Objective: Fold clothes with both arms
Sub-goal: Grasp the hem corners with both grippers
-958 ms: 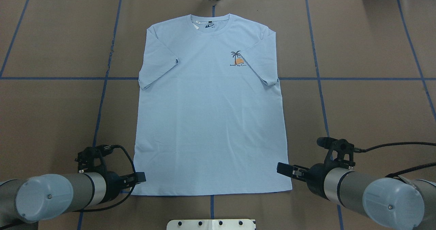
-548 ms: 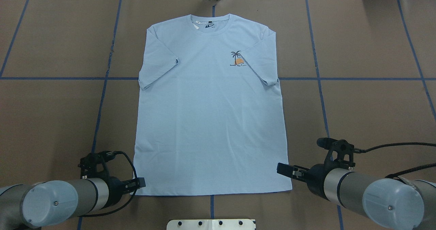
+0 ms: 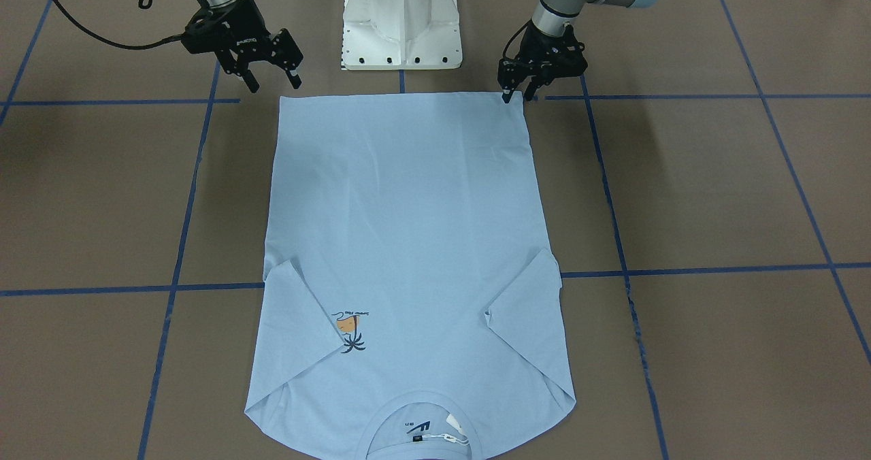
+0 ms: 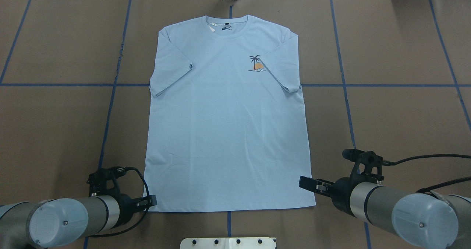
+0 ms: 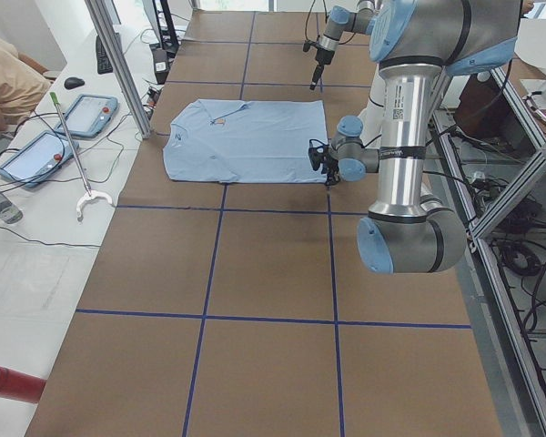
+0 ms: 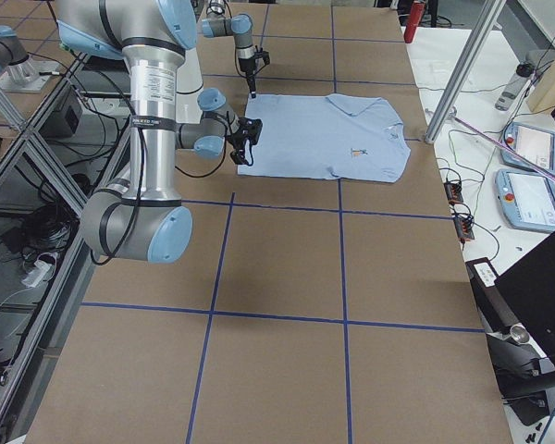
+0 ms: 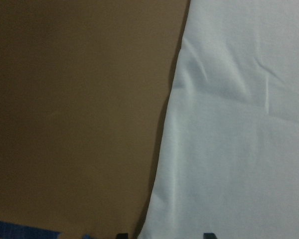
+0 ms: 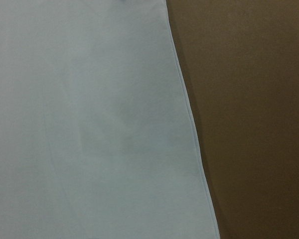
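The T-shirt (image 4: 224, 131) lies flat and face up in the middle of the worktop (image 4: 397, 123), with the collar (image 4: 227, 26) toward the far edge and the hem toward the robot's edge. Both short sleeves are already turned inward over the body, the right one just touching the palm print (image 4: 256, 64). This suggests the side folds are done and a lengthwise fold from the hem comes next. The left pincer (image 3: 516, 96) stands released at the hem corner on the robot's left. The left wrist view shows its fingertips (image 7: 207, 235) apart, with the cloth edge running between them, so it is set to take the corner but grasps nothing yet. The right pincer (image 3: 275, 84) is also released, its jaws spread wide. It hangs beside the opposite hem corner, held clearly above the cloth without touching it. The paired placement is judged deliberate: with one pincer at each hem corner, the hem can be lifted evenly and carried toward the collar without skewing. Against the earlier overhead frames, the left arm (image 4: 66, 219) has drawn back toward the robot's edge, bringing its pincer from the shirt's side edge, slightly up from the hem, down to the corner itself. The right arm (image 4: 404, 208) and the T-shirt show no change. The white base (image 3: 403, 18) sits at the robot's edge between the arms.
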Controlling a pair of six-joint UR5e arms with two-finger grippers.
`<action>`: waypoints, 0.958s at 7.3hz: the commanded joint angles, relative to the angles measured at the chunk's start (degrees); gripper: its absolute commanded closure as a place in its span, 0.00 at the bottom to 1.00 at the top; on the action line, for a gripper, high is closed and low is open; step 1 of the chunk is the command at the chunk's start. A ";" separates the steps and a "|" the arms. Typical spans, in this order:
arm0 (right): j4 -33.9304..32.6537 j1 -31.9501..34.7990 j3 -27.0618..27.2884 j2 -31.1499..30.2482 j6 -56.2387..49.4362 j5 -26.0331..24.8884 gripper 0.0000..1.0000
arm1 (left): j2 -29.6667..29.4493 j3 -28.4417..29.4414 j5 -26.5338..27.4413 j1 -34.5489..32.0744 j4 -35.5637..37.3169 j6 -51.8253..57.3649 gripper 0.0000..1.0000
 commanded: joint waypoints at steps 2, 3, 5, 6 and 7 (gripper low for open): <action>0.00 0.00 0.00 -0.02 0.00 -0.02 0.00 | -0.20 -0.07 -0.08 0.08 0.00 0.02 0.69; 0.00 0.00 -0.09 -0.02 0.00 -0.02 0.00 | -0.20 -0.33 -0.08 0.17 0.09 0.02 0.93; -0.17 -0.78 -1.14 0.16 2.00 -0.46 0.02 | -0.29 -0.86 -0.08 0.17 0.09 0.11 1.00; -0.78 -3.05 -1.40 0.07 9.68 -2.81 0.10 | -0.72 -1.47 -0.26 0.08 0.18 0.11 1.00; -3.49 -6.21 -1.84 0.25 15.15 -6.93 0.17 | -1.16 -1.82 -0.43 0.08 0.18 0.11 1.00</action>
